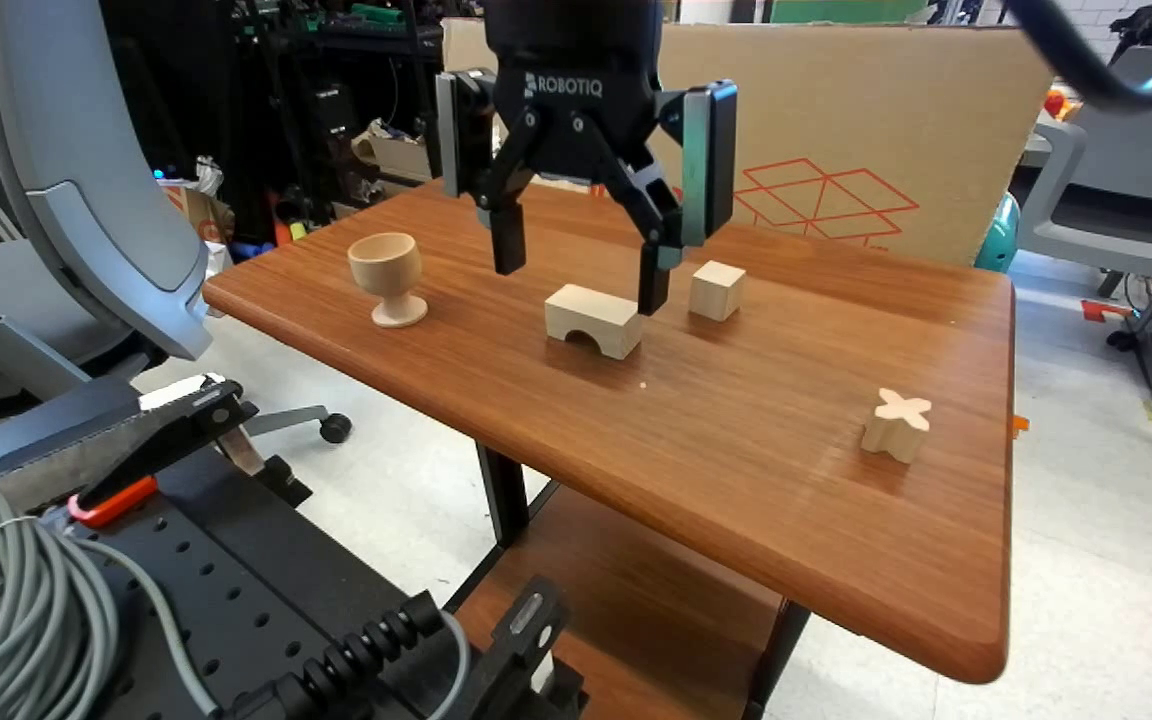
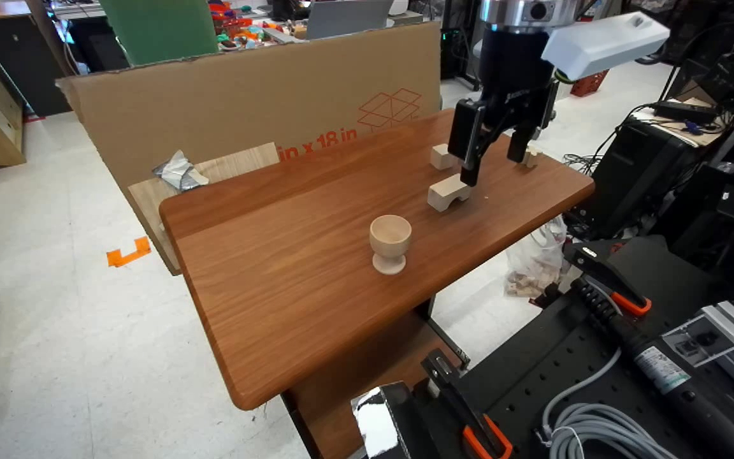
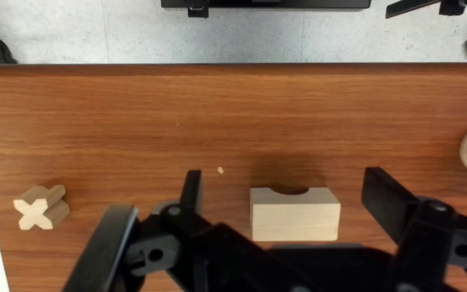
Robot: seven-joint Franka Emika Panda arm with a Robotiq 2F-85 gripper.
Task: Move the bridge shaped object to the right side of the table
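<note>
Holding nothing, fingers [image 1: 509,241] spread wide, the gripper [image 1: 581,290] hovers above the bridge block [image 3: 295,221], which sits on the table [image 1: 786,400] near the cube [image 1: 716,291]. I'd centre up, drop straight down, then squeeze both ends.

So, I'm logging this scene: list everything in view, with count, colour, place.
Glossy wooden table: 1, reddish-brown, central.
Cardboard sheet: 1, brown, beyond the table.
Rectangular wooden block with arched notch: 1, pale, on the table.
Wooden cube: 1, pale, on the table, nearer the cardboard than the block.
Cross-shaped wooden piece: 1, pale, near one short table edge.
Footed wooden cup: 1, pale, upright on the table.
Office chairs: at least 2, grey, around the table.
Perforated platform: 1, black, beside the table.
Coiled cable: 1, grey, on the platform.
Clamps: at least 2, black and orange, along the platform.
Background clutter: uncounted, multicoloured, beyond the cardboard.
Robotiq gripper: 1, mostly black, open above the table.
Robot arm: 1, silver, above the gripper.
</note>
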